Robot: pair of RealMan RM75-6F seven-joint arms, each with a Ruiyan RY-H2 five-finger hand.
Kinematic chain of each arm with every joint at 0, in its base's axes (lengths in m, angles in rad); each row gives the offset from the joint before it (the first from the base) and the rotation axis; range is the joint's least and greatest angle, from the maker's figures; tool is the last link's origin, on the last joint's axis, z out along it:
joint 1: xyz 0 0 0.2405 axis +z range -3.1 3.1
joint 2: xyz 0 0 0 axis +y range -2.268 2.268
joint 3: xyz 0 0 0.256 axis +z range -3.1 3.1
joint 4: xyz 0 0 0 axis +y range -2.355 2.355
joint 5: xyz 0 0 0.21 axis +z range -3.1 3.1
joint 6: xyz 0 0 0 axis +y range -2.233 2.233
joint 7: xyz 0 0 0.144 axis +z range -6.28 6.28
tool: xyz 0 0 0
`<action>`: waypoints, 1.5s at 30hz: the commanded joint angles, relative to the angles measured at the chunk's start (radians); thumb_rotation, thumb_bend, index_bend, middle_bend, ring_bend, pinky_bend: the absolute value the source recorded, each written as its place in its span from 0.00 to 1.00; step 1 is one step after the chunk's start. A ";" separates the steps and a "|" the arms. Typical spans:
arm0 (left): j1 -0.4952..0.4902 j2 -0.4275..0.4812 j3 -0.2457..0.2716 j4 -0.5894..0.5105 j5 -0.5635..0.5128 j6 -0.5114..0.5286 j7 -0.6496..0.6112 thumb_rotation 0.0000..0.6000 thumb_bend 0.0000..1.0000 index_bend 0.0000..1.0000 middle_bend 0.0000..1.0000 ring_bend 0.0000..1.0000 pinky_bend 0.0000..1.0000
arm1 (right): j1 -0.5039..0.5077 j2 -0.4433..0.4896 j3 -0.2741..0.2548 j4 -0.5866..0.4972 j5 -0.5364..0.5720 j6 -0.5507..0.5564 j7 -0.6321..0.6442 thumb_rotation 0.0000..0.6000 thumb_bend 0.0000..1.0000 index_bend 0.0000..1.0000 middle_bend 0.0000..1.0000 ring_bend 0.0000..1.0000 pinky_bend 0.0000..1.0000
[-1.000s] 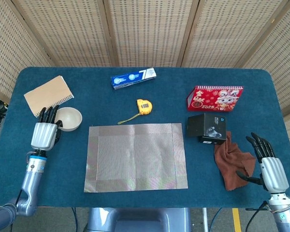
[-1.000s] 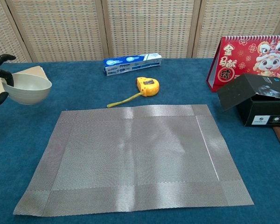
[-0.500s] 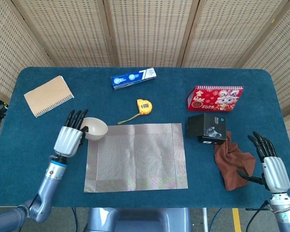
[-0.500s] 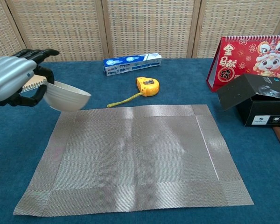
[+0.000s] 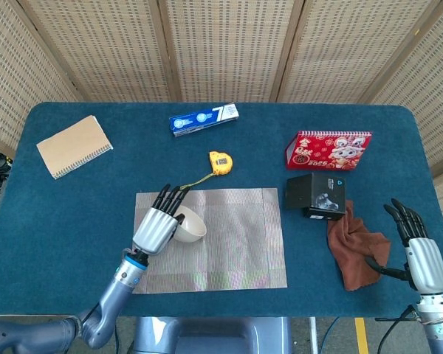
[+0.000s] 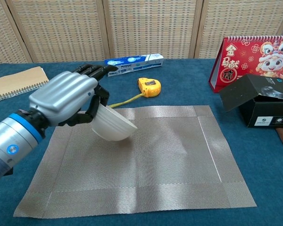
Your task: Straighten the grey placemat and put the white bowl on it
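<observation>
Count on the blue table (image 5: 59,214): one grey placemat (image 5: 236,243) at centre; one white bowl (image 5: 190,226) over the mat's 9 o'clock side; one yellow tape measure (image 5: 220,162) at 12 o'clock of the mat; one blue-and-white box (image 5: 204,119) further toward 12 o'clock; one spiral notebook (image 5: 74,146) at 10 o'clock; one red desk calendar (image 5: 328,150) at 2 o'clock; one black box (image 5: 317,195) at 3 o'clock, just below the calendar; one brown cloth (image 5: 356,247) at 4 o'clock. Robot hands: two, the left hand (image 5: 156,228) and the right hand (image 5: 422,258).
</observation>
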 commanded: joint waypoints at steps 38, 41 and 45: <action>0.024 -0.009 0.102 0.070 0.079 0.054 -0.063 1.00 0.24 0.25 0.00 0.00 0.00 | 0.001 -0.003 -0.005 -0.001 -0.006 -0.005 -0.005 1.00 0.11 0.10 0.00 0.00 0.00; 0.051 0.046 0.117 0.012 0.086 0.083 -0.075 1.00 0.24 0.24 0.00 0.00 0.00 | 0.002 -0.007 -0.005 0.000 -0.007 -0.004 -0.014 1.00 0.11 0.10 0.00 0.00 0.00; 0.091 0.127 0.129 -0.061 0.088 0.128 -0.081 1.00 0.24 0.22 0.00 0.00 0.00 | 0.003 -0.013 -0.007 0.003 -0.006 -0.008 -0.029 1.00 0.11 0.10 0.00 0.00 0.00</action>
